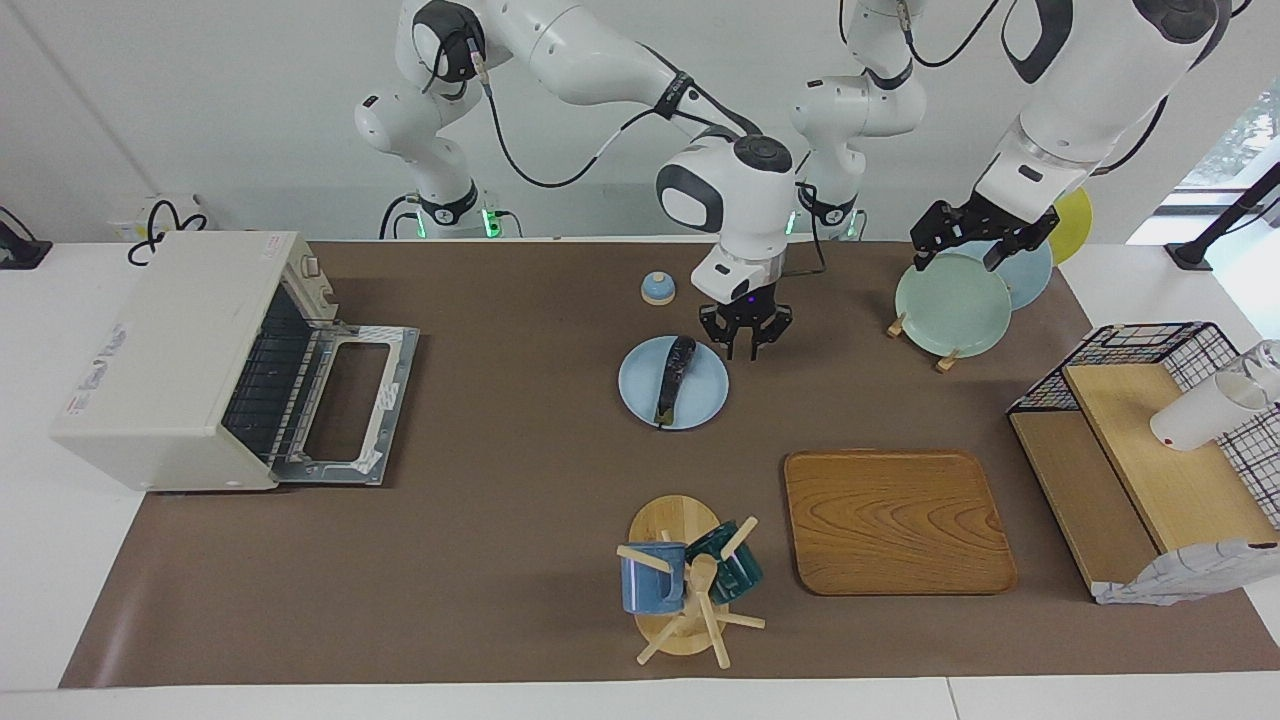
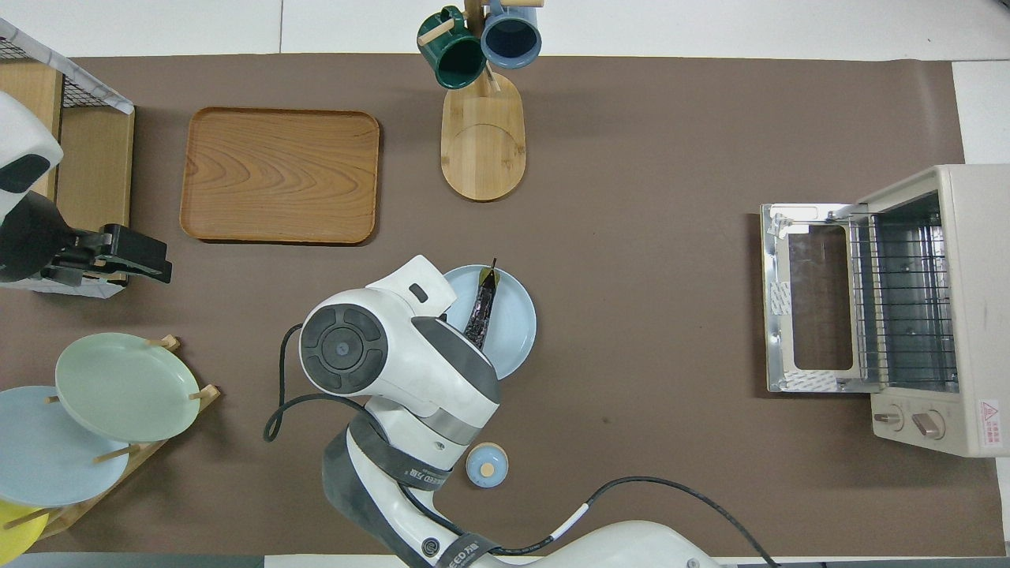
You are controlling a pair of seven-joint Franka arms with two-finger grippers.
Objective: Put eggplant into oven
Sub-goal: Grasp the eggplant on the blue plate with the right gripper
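eggplant (image 1: 675,377) on plate (image 1: 700,400) | right claw (image 1: 745,345) just beside (fingers' state unclear)

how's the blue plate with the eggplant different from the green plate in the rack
The blue plate lies flat on the table mid-way along it; the green plate stands tilted on edge in a wooden rack toward the left arm's end. The blue plate carries the eggplant; the green plate carries nothing. Both are round and pale.

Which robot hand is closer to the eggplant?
The right hand. It hangs beside the eggplant, at the blue plate's edge. The left hand is near the plate rack, well away.
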